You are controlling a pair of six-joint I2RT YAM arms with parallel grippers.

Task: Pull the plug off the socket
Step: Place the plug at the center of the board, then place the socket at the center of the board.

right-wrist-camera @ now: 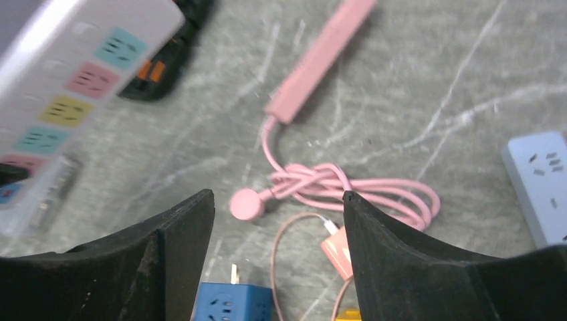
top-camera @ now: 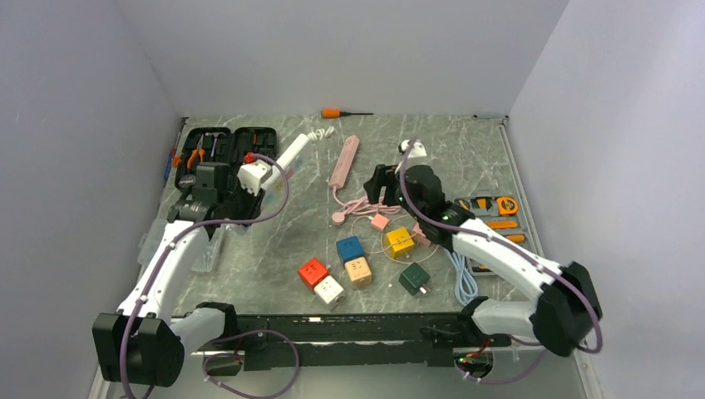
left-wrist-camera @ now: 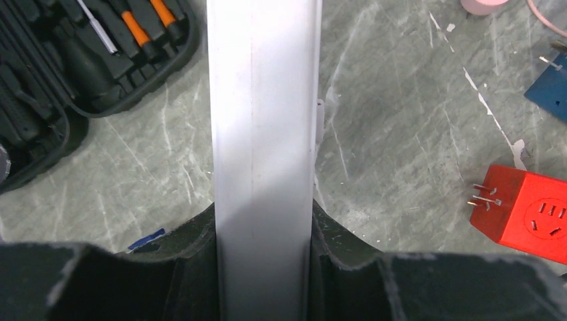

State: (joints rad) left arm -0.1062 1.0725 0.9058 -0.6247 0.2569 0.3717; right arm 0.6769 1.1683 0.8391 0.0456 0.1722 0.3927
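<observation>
Top external view: the white power strip (top-camera: 287,156) is lifted at the far left.

No writing can be read. In the right wrist view the strip shows a row of teal, pink and yellow socket faces, their markings too blurred to make out.

The left gripper (left-wrist-camera: 264,267) is clenched on the strip's plain white body, one finger pressed against each long side. The right gripper (right-wrist-camera: 277,200) hangs right of the strip with its fingers spread and nothing between them, above a coiled pink cord (right-wrist-camera: 334,184) that runs from a pink power strip (top-camera: 343,160).

The black tool case (top-camera: 224,143) lies open at the far left, just beside the strip, with orange-handled pliers (top-camera: 196,155) and other tools in its slots.

Loose cube adapters lie near the middle: red (top-camera: 313,271), blue (top-camera: 349,248), yellow (top-camera: 400,241) and dark green (top-camera: 414,278).
</observation>
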